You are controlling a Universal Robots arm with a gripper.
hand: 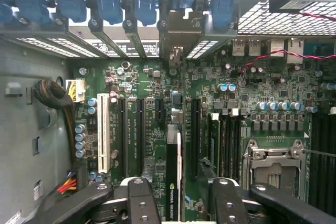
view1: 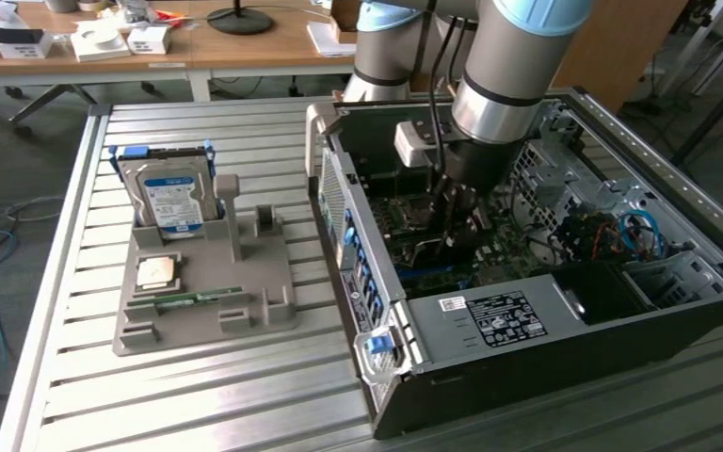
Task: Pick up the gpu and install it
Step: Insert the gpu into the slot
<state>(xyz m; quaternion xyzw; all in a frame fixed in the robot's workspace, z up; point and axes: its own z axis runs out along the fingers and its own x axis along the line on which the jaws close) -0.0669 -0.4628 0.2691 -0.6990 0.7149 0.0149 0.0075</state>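
The fingers stand open on either side of the edge-on gpu, down inside the open computer case. It stands over the motherboard slots; whether it's fully seated, I can't tell.

From my station the arm hides the gripper's tips inside the case, the gpu runs off the wrist view's edge between the fingers, and its label print is too small to read fully.

"NVIDIA QUADRO" in white lettering on the gpu edge, motherboard slot labels too small to read
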